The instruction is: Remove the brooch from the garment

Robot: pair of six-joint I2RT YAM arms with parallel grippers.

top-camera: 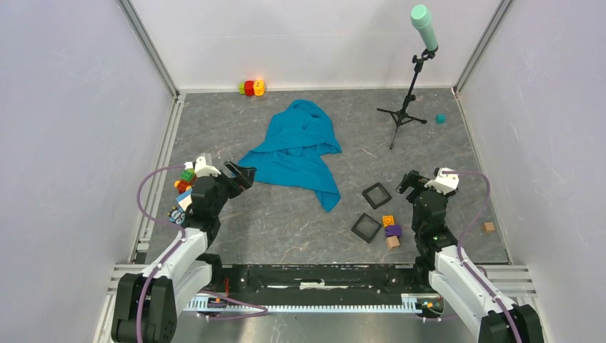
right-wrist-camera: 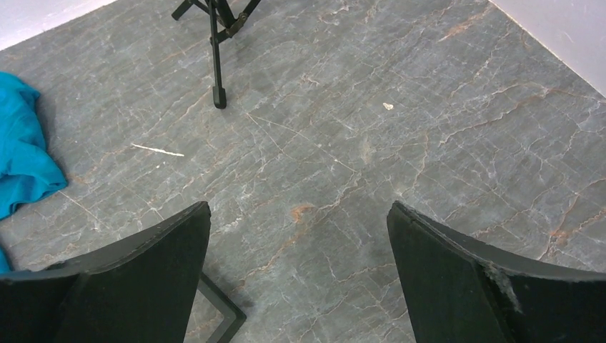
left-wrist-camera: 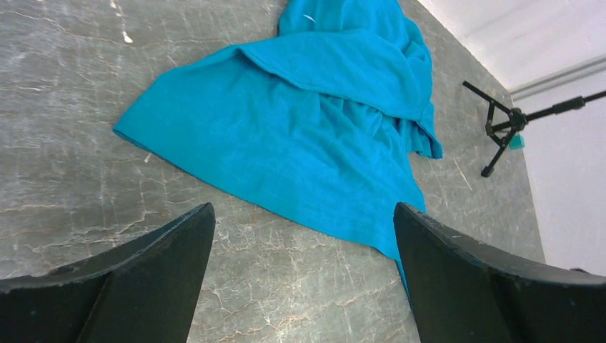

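A teal garment (top-camera: 300, 150) is seen crumpled on the grey marbled tabletop (top-camera: 286, 221), a little above the centre of the top view. Its lower tail is stretched toward the lower right.

In the left wrist view a tiny whitish mark, taken to be the brooch (left-wrist-camera: 309, 18), is found on the cloth near the top edge of the frame. It is too small for its shape to be made out, and it cannot be picked out in the top view.

The left pincer (top-camera: 243, 175) is held at the garment's lower left corner without touching it. Its fingers (left-wrist-camera: 171, 250) are spread wide and nothing is gripped between them.

The right pincer (top-camera: 409, 182) is placed at the right of the top view, well apart from the garment. It is likewise spread wide and empty over bare stone.

Two black square frames (top-camera: 376, 194) are laid just to its left, with small coloured blocks (top-camera: 391, 230) below them. A black tripod stand (top-camera: 407, 107) with a mint-green top is set at the upper right. A pale fleck (right-wrist-camera: 388, 106) is seen on the stone in the right wrist view, and what it is cannot be told.
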